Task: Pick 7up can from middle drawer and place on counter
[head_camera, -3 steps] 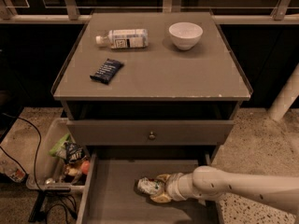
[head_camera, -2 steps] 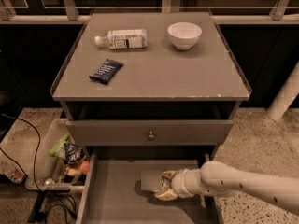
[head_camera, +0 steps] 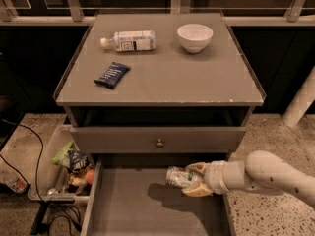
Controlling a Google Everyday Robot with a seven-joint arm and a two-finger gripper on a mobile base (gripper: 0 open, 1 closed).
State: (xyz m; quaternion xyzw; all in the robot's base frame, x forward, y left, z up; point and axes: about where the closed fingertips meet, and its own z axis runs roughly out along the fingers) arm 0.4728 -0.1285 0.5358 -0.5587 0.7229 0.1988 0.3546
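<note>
The 7up can [head_camera: 178,177] is a silvery can with green print, held on its side in my gripper [head_camera: 193,180], which is shut on it. The can is lifted a little above the floor of the open middle drawer [head_camera: 142,205] and casts a shadow there. My pale arm [head_camera: 266,173] reaches in from the right. The grey counter [head_camera: 162,75] lies above, with its chipped front edge.
On the counter lie a clear white-labelled bottle [head_camera: 129,40], a white bowl [head_camera: 195,36] and a dark blue snack packet [head_camera: 112,74]. A closed drawer front with a round knob [head_camera: 159,143] sits above the open drawer. A bin of snacks [head_camera: 69,167] stands left on the floor.
The gripper has risen from the drawer floor with the can in it and moved slightly toward the right. The can now hangs above the floor.
</note>
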